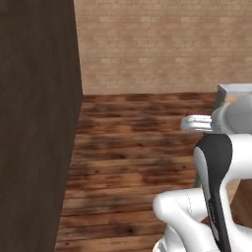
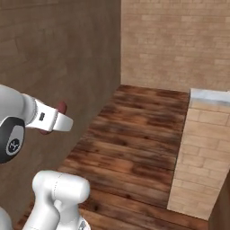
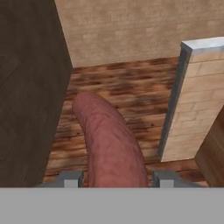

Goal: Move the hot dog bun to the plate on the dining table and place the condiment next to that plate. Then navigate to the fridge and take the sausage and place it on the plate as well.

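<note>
Gripper (image 3: 116,179): jaws clamped on the sausage.
Sausage (image 3: 109,142): red-brown, jutting forward from between the fingers, carried above the wood floor (image 3: 131,92).
Surroundings: dark wall (image 3: 26,87) left, brick wall (image 3: 131,30) ahead, pale brick partition (image 3: 197,100) right.

No readable text, label, brand, number or sign appears on anything here.

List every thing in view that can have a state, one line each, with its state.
sausage: held between the two fingertips, off the floor, pointing away from the hand.
hand: shut on the sausage, one fingertip on each side.
low brick wall: standing upright on the wood floor, apart from the sausage.
</note>
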### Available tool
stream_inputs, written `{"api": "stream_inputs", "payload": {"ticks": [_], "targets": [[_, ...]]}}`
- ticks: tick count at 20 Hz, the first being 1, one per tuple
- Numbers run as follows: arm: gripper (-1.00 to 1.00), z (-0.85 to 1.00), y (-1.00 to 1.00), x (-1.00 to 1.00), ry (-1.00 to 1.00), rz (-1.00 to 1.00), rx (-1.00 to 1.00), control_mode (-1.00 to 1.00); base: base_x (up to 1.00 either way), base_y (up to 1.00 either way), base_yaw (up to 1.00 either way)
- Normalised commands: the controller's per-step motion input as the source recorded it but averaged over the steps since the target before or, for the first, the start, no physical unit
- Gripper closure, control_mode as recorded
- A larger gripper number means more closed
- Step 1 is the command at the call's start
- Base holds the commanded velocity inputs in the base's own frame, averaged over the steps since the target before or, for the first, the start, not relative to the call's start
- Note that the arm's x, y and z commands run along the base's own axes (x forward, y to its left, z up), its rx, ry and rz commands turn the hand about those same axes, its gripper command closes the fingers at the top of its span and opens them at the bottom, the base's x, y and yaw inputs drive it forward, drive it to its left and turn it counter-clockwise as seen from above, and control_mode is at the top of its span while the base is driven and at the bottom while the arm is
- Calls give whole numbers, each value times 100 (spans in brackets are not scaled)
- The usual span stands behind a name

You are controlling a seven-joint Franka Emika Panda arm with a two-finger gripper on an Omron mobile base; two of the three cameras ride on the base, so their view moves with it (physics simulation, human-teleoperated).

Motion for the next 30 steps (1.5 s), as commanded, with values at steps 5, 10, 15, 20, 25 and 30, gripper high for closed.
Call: {"api": "stream_inputs", "payload": {"ticks": [5,10,15,20,25,30], "targets": [[100,0,0,0,0,0,0,100,100,44,-30],[100,0,0,0,0,0,0,100,100,45,-31],[100,0,0,0,0,0,0,100,100,39,-32],[100,0,0,0,0,0,0,100,100,45,-42],[100,0,0,0,0,0,0,100,100,50,-51],[100,0,0,0,0,0,0,100,100,59,-57]]}}
